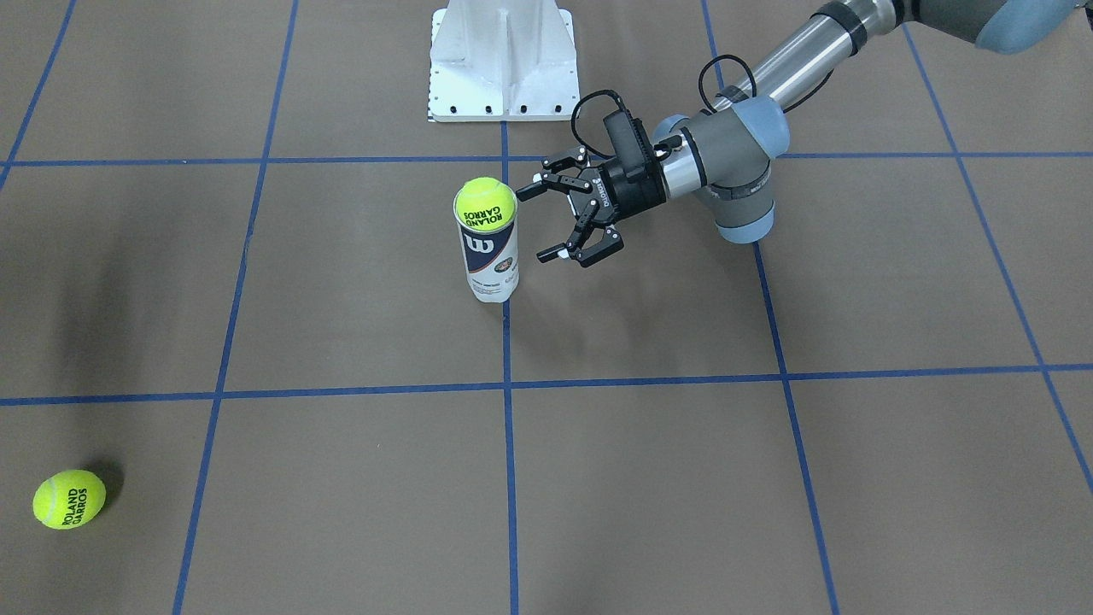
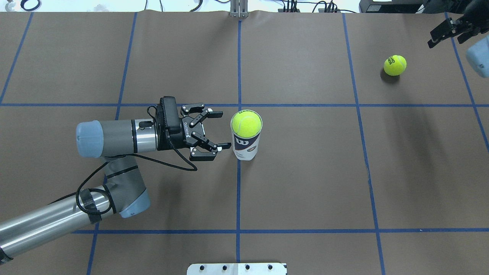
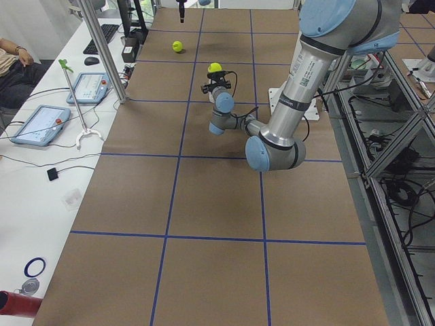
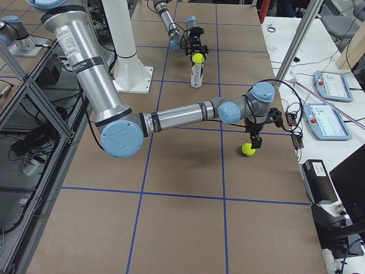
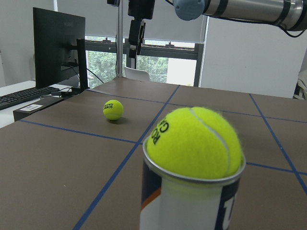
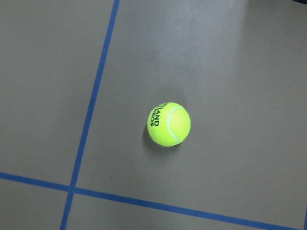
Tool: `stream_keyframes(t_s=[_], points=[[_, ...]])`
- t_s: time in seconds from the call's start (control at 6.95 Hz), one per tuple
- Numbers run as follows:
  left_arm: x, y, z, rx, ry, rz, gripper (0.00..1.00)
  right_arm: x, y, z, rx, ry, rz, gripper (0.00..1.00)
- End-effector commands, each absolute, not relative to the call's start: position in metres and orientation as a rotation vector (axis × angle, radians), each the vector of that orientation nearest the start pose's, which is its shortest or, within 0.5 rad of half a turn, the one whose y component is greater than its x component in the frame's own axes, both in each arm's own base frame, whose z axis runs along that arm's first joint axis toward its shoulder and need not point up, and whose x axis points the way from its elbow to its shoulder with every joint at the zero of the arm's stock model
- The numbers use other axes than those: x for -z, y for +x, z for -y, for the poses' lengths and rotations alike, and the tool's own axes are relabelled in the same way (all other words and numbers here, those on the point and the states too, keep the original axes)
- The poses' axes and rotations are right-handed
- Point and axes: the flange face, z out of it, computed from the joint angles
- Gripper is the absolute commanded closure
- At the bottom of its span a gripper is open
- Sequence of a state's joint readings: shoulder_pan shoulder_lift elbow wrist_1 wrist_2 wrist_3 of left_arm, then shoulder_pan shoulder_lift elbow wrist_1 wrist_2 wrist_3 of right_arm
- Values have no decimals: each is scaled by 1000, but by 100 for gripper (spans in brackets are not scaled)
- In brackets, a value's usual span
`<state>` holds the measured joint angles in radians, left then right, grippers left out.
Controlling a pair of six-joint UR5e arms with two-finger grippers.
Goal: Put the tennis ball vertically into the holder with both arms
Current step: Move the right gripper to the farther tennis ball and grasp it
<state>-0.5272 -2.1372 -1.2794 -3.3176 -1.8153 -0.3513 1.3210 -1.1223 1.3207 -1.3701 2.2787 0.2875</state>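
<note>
A brown table (image 1: 768,478) takes up most of the room, split into large squares by blue tape lines (image 2: 238,191). A white desk (image 3: 41,183) runs along one long side. On it lie two tablets (image 3: 39,124), a keyboard (image 3: 95,46), a mouse (image 3: 92,60), loose cables and a roll of blue tape (image 3: 34,266). A silver post (image 3: 102,47) stands at the desk's edge. Along the opposite side are metal frames (image 3: 394,136) hung with cables. Past the table's end there is a dark monitor (image 5: 58,48), a window (image 5: 153,67) showing green trees, and a pale wall (image 5: 249,57). The light is even and the shadows are soft.
</note>
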Motion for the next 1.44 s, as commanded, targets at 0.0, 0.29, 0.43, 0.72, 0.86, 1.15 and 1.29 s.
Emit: stream_keyframes(t_s=[0.0, 0.29, 0.43, 0.72, 0.86, 1.15, 1.29], points=[[-283, 508, 420, -681, 1480, -1451, 1, -519, -106, 707, 72, 159, 778, 1], [-284, 508, 420, -681, 1478, -1450, 1, -512, -112, 709, -11, 127, 789, 2], [-285, 509, 421, -681, 1477, -1449, 1, -507, -127, 710, -31, 112, 785, 2], [-278, 510, 421, -680, 1486, -1456, 1, -538, -182, 709, -48, 186, 786, 1], [-278, 509, 421, -679, 1488, -1457, 1, -546, -192, 709, -43, 188, 788, 1], [-278, 509, 421, -679, 1488, -1457, 1, -534, -226, 707, -52, 188, 784, 1], [-278, 509, 421, -678, 1488, -1456, 1, -540, -233, 703, -40, 192, 783, 1]])
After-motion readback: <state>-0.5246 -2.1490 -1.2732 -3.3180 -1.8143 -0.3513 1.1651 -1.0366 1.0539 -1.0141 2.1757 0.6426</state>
